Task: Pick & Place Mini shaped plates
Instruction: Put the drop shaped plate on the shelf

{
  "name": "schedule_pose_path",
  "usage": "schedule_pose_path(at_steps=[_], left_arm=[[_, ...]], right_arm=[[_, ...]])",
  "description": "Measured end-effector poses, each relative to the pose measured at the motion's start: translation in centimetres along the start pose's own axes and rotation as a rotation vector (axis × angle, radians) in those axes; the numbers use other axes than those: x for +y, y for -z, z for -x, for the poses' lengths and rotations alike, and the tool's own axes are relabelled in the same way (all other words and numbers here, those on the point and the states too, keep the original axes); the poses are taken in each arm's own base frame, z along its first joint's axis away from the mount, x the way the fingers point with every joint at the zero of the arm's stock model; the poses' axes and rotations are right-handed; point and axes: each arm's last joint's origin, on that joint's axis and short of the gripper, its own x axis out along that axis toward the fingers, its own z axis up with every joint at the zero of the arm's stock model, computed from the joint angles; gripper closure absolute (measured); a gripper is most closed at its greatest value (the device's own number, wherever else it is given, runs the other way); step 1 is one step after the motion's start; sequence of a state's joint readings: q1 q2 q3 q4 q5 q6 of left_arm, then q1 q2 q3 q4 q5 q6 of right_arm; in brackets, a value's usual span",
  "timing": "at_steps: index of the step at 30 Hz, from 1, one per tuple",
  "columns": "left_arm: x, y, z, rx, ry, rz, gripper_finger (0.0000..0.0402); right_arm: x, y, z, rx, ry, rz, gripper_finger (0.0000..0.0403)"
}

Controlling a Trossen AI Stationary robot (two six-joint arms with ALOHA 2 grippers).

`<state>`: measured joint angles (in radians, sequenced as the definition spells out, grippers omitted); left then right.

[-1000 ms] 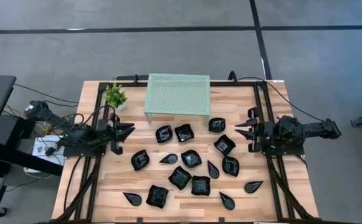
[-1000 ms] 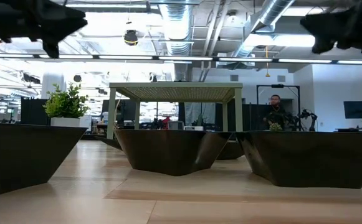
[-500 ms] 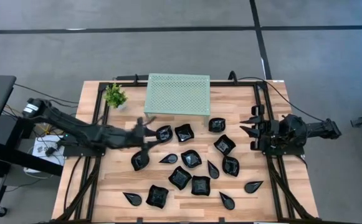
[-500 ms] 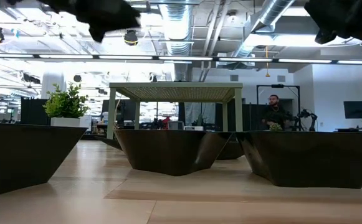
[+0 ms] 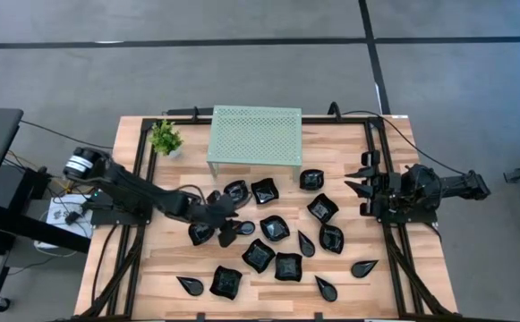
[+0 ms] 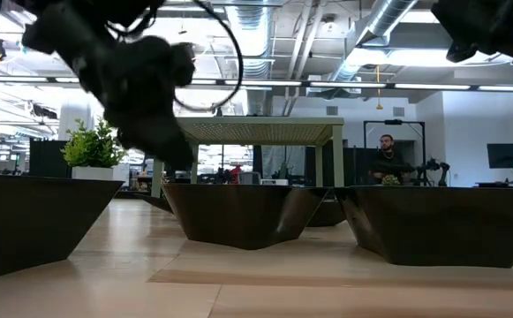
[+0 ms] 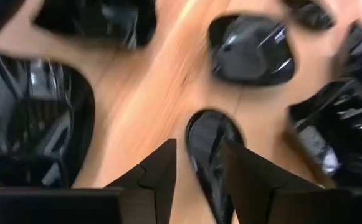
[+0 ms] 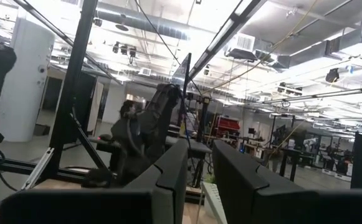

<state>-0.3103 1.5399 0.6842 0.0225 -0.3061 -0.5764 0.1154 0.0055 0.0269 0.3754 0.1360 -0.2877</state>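
Several small black plates of differing shapes lie flat on the wooden table point(image 5: 170, 259). My left gripper point(image 5: 229, 234) reaches in from the left edge and hovers, open and slanting down, over a teardrop-shaped plate point(image 7: 209, 134). In the left wrist view that plate shows in the gap between my fingers point(image 7: 159, 177). A leaf-shaped plate point(image 7: 252, 50) lies beyond it and a square plate point(image 7: 31, 118) beside it. In the low view my left gripper point(image 6: 169, 157) is above the plates. My right gripper point(image 5: 354, 183) waits open at the right edge, raised.
A pale green perforated rack point(image 5: 254, 134) stands at the table's far middle, with a small potted plant point(image 5: 165, 137) at the far left. Black frame rails point(image 5: 378, 152) run along both sides. Bare wood lies at the near left. A person point(image 6: 388, 159) sits in the room behind.
My left gripper has swung from the table's left edge toward the middle, come down and tipped to slant downward, ending over the teardrop plate. The plates have stayed where they were.
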Motion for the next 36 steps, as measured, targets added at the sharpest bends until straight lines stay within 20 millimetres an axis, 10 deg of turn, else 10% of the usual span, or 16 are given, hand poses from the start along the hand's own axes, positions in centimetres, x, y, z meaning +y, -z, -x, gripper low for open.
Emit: schedule_pose_path(at_steps=[23, 36], left_arm=[[0.4, 2.4, -2.2, 0.122, -0.028, 0.049, 0.0291], [0.4, 2.5, -1.9, 0.097, -0.012, 0.049, 0.0393]], right_arm=[[0.0, 0.0, 0.0, 0.006, -0.002, 0.0, 0.0332], [0.1, 0.3, 0.0, 0.031, -0.009, 0.004, 0.0332]])
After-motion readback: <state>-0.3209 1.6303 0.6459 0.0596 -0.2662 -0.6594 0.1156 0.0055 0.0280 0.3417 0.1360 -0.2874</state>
